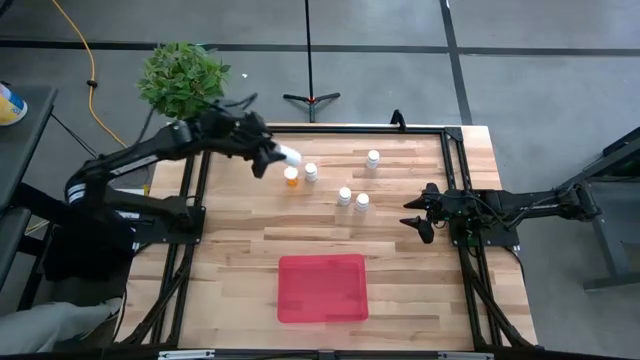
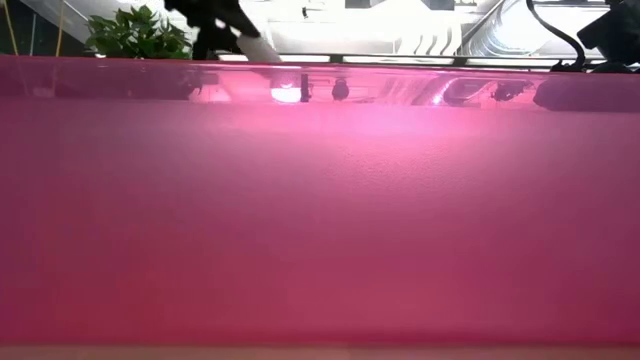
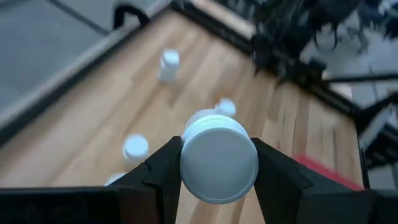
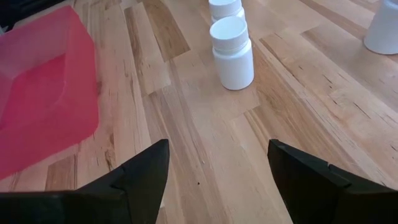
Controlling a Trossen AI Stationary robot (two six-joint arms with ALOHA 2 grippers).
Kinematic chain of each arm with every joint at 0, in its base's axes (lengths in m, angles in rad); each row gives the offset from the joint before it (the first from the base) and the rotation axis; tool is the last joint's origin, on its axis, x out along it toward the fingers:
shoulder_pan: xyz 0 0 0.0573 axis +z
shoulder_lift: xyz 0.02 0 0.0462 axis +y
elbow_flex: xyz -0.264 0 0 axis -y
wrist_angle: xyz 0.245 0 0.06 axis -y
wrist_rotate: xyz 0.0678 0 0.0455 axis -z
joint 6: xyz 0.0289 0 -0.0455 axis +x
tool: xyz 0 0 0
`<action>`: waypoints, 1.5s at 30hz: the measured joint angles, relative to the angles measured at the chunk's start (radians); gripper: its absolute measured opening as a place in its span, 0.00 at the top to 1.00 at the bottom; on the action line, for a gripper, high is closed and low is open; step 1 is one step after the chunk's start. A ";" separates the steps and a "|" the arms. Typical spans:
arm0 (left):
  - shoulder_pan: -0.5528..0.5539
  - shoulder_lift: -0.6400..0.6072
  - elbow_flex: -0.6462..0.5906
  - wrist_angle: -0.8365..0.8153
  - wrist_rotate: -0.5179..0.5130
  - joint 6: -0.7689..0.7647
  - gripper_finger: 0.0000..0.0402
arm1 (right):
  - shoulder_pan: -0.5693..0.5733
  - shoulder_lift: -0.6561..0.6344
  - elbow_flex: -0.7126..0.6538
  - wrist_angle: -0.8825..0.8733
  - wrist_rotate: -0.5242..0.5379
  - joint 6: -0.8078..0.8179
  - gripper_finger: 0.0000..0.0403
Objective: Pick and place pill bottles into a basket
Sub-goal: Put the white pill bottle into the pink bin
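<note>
You are looking at a pale wooden table [image 1: 400,270] of butcher-block planks, edged by a black metal frame, standing on a grey floor crossed by dark lines. A potted green plant [image 1: 182,78] sits at the far left corner, a black tripod stand [image 1: 310,97] stands on the floor beyond the far edge, and a yellow cable [image 1: 92,70] trails across the floor at the left.

Your left gripper [image 1: 272,156] hangs above the far left part of the table with its fingers clamped on 1 white pill bottle [image 3: 217,155], lifted clear of the wood. Just beside it on the table stand the orange-bodied bottle [image 1: 291,177] and a white bottle [image 1: 311,172]. 1 more bottle [image 1: 373,158] stands farther back, and 2 bottles [image 1: 352,198] stand side by side near the centre.

The red basket [image 1: 322,288] lies flat on the near half of the table, well apart from all the bottles. In the low view its red wall fills nearly everything.

Your right gripper [image 4: 217,163] waits at the right side of the table, fingers spread wide, holding nothing, pointing toward the pair near the centre.
</note>
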 joint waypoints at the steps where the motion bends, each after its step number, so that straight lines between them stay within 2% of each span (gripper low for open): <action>1: 0.000 -0.015 0.000 0.010 -0.015 -0.008 0.51 | 0.000 0.000 0.000 0.000 0.000 0.000 0.35; 13: 0.000 -0.092 0.000 0.315 -0.140 0.005 0.51 | 0.000 0.000 0.000 0.000 0.001 0.000 0.35; 21: 0.000 -0.092 -0.001 0.584 -0.142 0.019 0.51 | 0.000 0.000 0.000 0.000 0.005 0.005 0.35; 30: 0.000 -0.092 -0.001 0.923 -0.058 -0.006 0.51 | 0.000 0.000 0.000 0.000 0.005 0.006 0.35; 39: 0.000 -0.092 -0.001 1.208 0.181 -0.148 0.51 | 0.000 0.000 0.000 0.000 0.005 0.000 0.35; 45: 0.000 -0.091 -0.001 1.264 0.294 -0.256 0.51 | 0.000 0.000 0.000 0.001 0.005 0.000 0.35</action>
